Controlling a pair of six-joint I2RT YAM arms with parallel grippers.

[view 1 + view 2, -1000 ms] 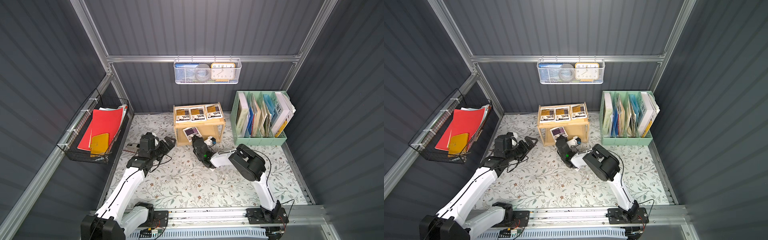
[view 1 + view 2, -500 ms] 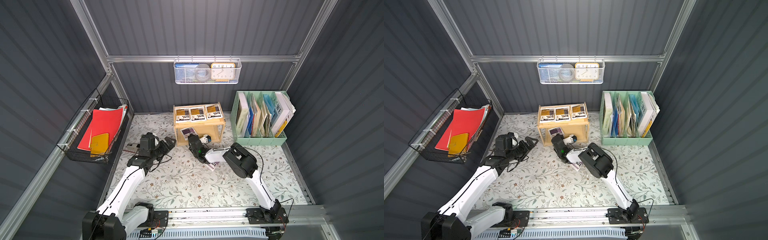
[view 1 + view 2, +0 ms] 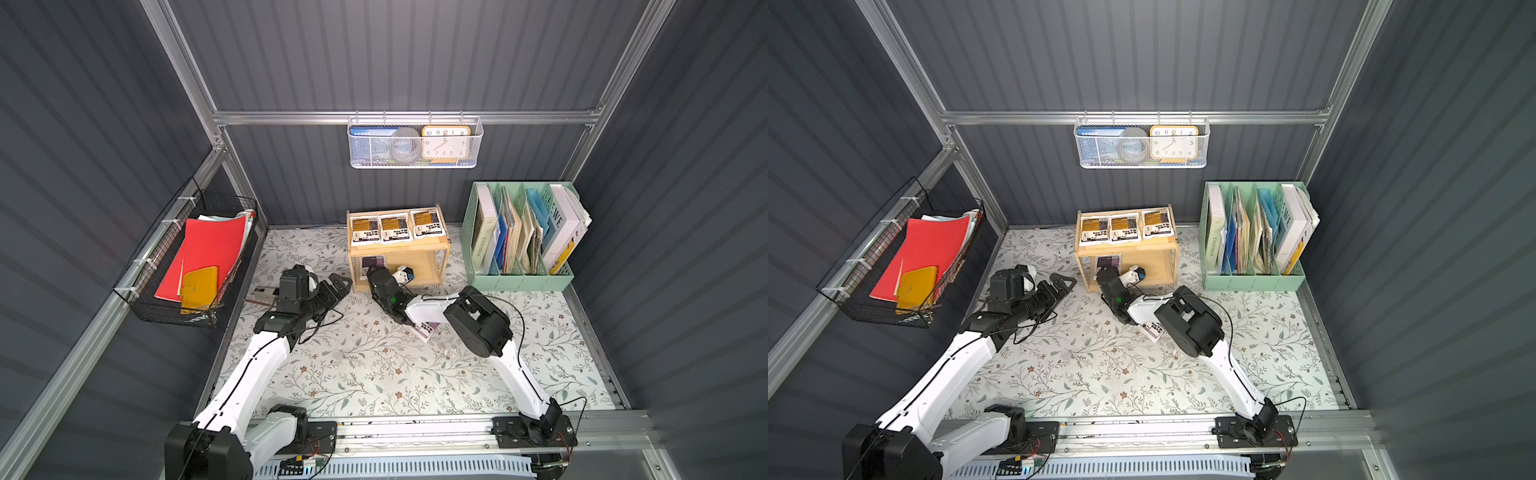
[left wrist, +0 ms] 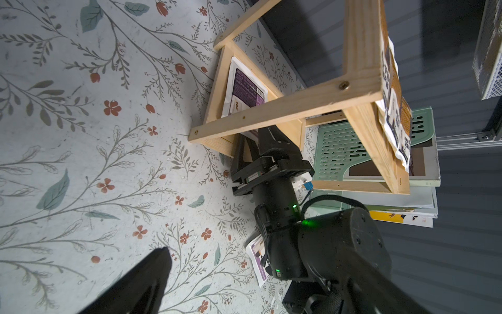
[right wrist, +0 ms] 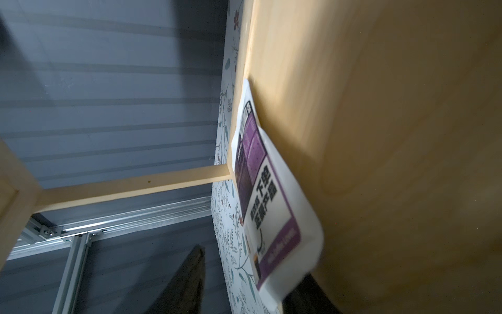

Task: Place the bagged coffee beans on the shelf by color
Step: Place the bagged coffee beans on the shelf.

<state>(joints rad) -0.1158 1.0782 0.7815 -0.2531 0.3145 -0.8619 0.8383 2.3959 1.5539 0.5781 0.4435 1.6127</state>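
**Status.** Right gripper (image 4: 254,136) at the mouth of the lower tier of the shelf (image 3: 399,253); jaws parted, clamping nothing. Left gripper (image 3: 337,284) held well above the table (image 3: 374,365), just beside the shelf's left post; jaws apart, empty.

**Location of pouches.**
- Three yellow pouches (image 3: 395,228): side by side in the top tray.
- First purple pouch (image 4: 244,89): flat on the lower board, at its left end, long axis running front to back into the shelf. Near end just ahead of the right fingertips, possibly touching one; not settled by the right wrist view, which is blurred.
- Second purple pouch (image 3: 426,329): flat on the table, partly hidden under the right forearm, only one corner showing in both top views.

**Governing relation for the next move (judgement).** Lies behind the right gripper, toward that arm's base, not ahead of it. Long axis slanted across the table, as far as the exposed corner shows. Nearer to the right arm by far; well apart from the left gripper.

**Procedure (advised).**
1. Withdraw straight out along the first pouch's long axis, to avoid dragging it.
2. Lift clear of the front rail.
3. Swing back and uncover the second pouch before descending.
4. Place beside the first.
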